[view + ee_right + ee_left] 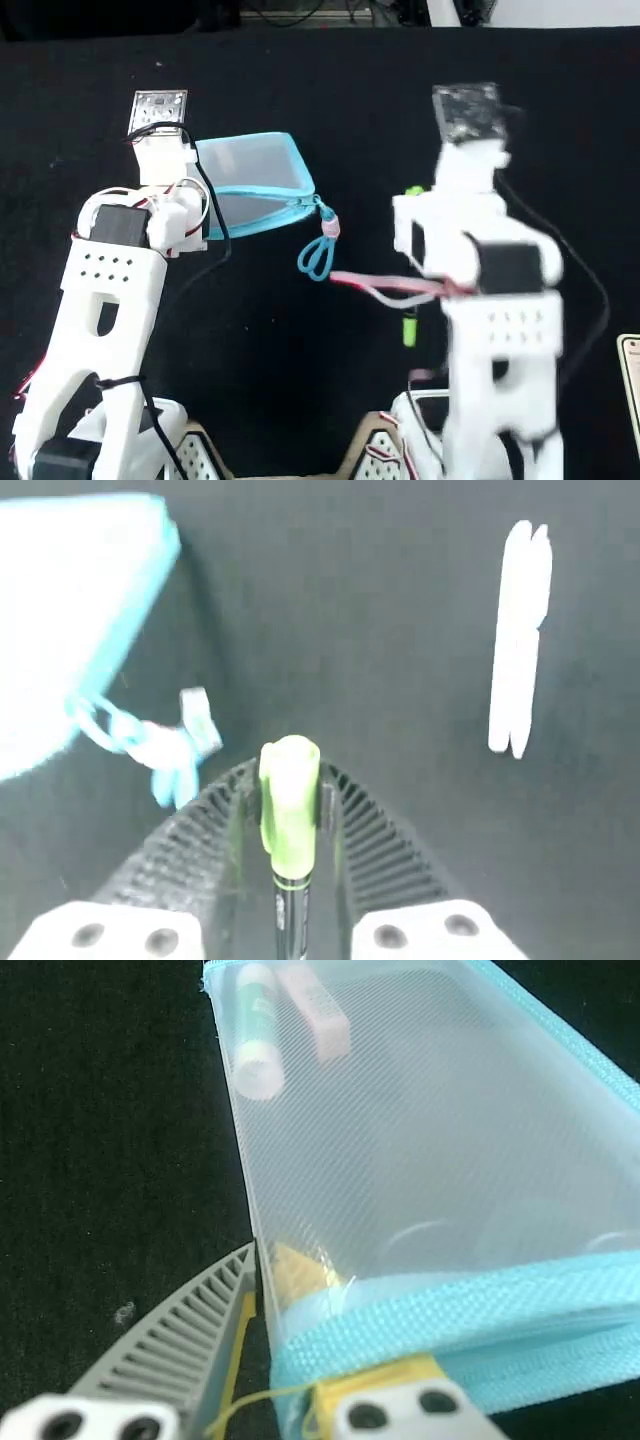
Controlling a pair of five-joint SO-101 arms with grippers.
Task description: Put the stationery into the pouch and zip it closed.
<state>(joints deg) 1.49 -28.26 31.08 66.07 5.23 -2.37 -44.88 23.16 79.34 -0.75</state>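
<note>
The worktop [330,90] is black. The pouch [255,175] is see-through white mesh with turquoise edging. Its cord [317,258] is blue with a pink bead. Inside are a green-and-white glue stick [255,1030] and a pink eraser [318,1015]. The marker [290,810] has a lime-green cap and a black barrel. The pen [520,640] is white. The left claw [290,1360] is grey and ribbed, the right claw [290,780] darker grey. The arms [100,300] are white.

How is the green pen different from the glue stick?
The green-capped pen is clamped in the right gripper, outside the pouch; the glue stick lies inside the pouch, ungripped. The pen's cap is all bright green; the glue stick is green with a white end. Both are slim stationery with green on them.
</note>
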